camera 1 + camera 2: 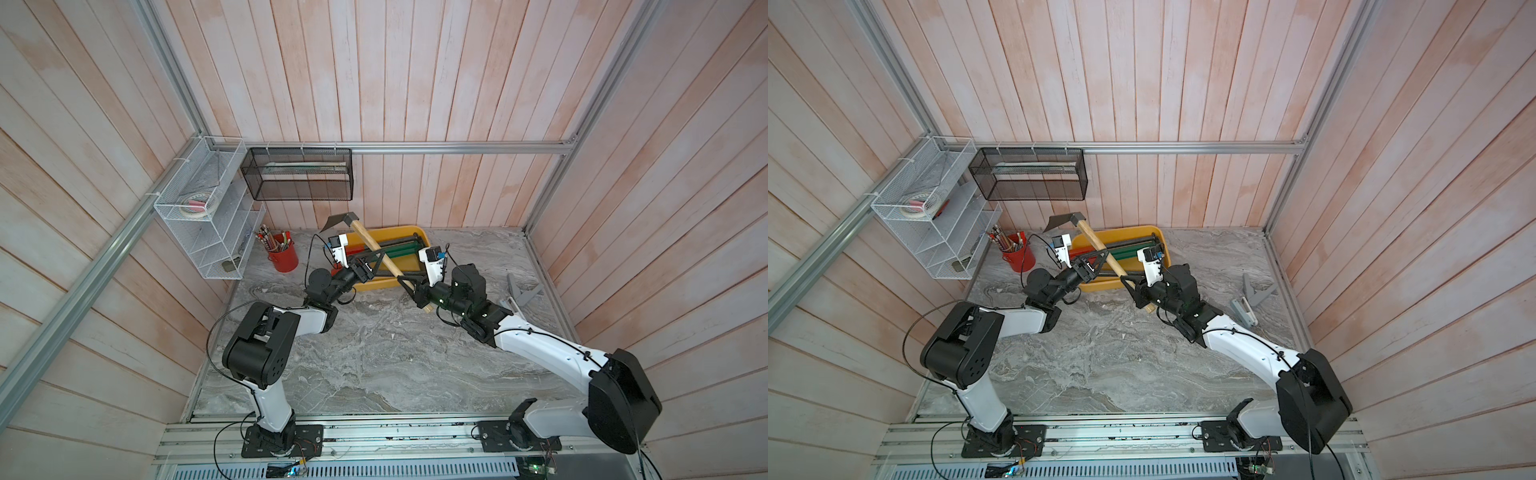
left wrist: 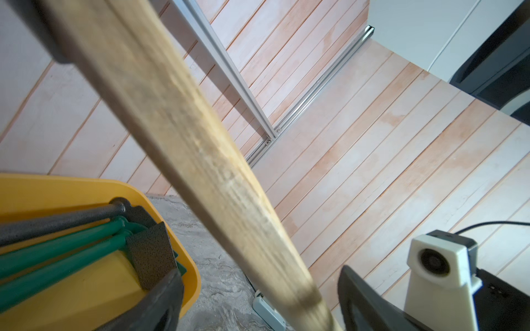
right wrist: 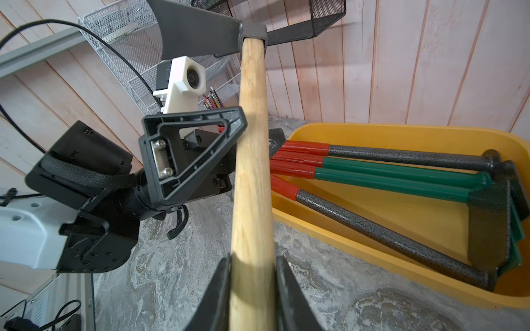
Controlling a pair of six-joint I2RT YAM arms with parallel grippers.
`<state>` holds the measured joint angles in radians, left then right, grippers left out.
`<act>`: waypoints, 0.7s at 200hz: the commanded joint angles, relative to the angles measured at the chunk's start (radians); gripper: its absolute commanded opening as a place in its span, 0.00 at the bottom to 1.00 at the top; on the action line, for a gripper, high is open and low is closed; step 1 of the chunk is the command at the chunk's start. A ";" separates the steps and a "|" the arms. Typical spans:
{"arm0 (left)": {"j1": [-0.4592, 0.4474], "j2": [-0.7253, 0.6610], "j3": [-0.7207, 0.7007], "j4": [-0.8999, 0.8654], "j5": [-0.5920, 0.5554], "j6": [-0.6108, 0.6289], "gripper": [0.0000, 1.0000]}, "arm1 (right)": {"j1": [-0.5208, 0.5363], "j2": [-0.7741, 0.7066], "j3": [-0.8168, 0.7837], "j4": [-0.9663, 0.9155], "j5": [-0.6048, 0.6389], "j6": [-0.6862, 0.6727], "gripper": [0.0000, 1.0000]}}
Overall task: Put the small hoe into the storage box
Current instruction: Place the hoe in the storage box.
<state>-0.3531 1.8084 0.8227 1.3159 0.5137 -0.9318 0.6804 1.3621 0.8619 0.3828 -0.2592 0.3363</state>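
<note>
Closest to my cameras is the small hoe (image 3: 252, 172): my right gripper (image 3: 252, 301) pinches its wooden handle near the butt, my left gripper (image 3: 258, 133) is spread around the middle, one finger (image 3: 235, 121) touching. It slants above the storage box (image 3: 372, 130), at the table's (image 1: 374, 353) back edge, head past the box's back-left corner. Head-heavy, it could swivel in one pinch, or snag on the rim or tools (image 3: 401, 183) inside. Count: one hoe, one box, four tools in it, two grippers.
</note>
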 commanded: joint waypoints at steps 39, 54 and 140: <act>-0.005 0.024 0.022 0.148 -0.018 -0.078 0.44 | 0.010 0.057 -0.007 0.221 -0.018 0.051 0.00; -0.006 0.014 0.012 0.149 -0.020 -0.073 0.33 | 0.011 0.069 -0.008 0.227 -0.002 0.049 0.00; -0.008 -0.049 -0.003 0.051 -0.036 0.002 0.00 | 0.011 0.133 0.017 0.187 0.021 0.039 0.00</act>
<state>-0.3626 1.8214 0.8234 1.3670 0.4915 -1.0153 0.6861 1.4757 0.8516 0.5526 -0.2375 0.3737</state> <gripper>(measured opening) 0.195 0.043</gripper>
